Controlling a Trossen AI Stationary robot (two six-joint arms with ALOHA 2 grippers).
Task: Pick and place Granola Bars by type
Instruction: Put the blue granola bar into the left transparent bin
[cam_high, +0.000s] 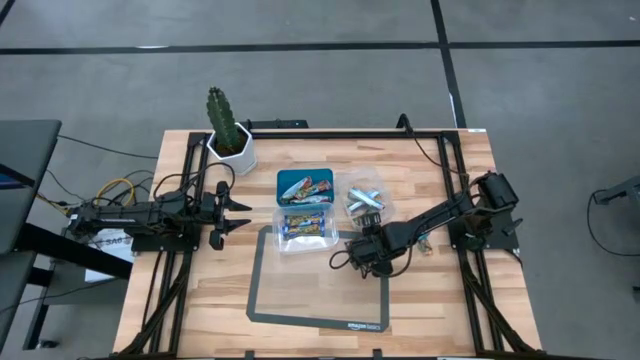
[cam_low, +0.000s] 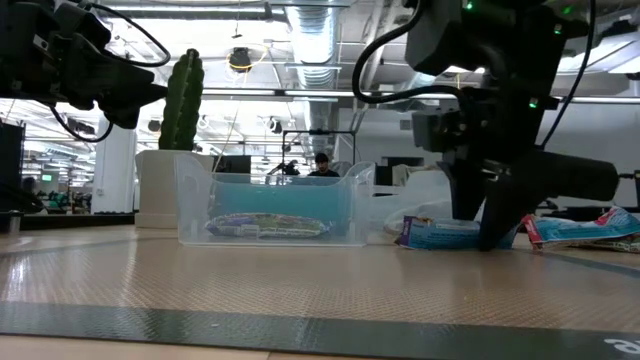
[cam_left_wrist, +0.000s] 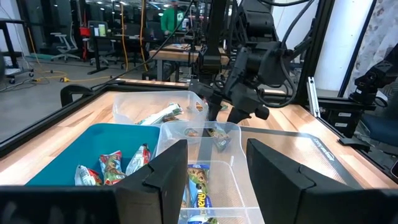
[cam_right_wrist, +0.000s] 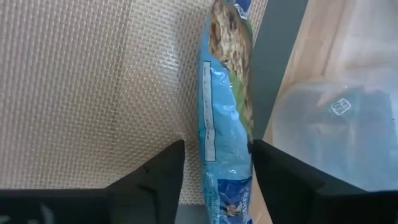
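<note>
A blue-wrapped granola bar (cam_right_wrist: 225, 124) lies flat on the mat by its dark right border, also seen in the low view (cam_low: 440, 235). My right gripper (cam_right_wrist: 217, 168) (cam_high: 365, 250) points steeply down over it, open, one finger on each long side. Sorted bars lie in the teal tray (cam_high: 305, 185) and in two clear tubs, one nearer (cam_high: 305, 228) and one farther right (cam_high: 362, 195). Another bar (cam_low: 590, 230) lies loose on the table to the right. My left gripper (cam_left_wrist: 217, 180) (cam_high: 225, 215) waits open at the table's left, pointing level. My right gripper straddles the blue bar from above, its fingers lying across the bar's width near one end (cam_right_wrist: 230, 186). One finger (cam_right_wrist: 273, 174) stands right at the wrapper's edge; whether it touches I cannot tell. The bar lies flat on the mat.
A potted cactus (cam_high: 228, 130) stands at the far left of the table. The grey mat (cam_high: 300, 290) covers the near middle. A black frame rail (cam_high: 455, 170) runs along the table's sides. Beyond the table is an office room.
</note>
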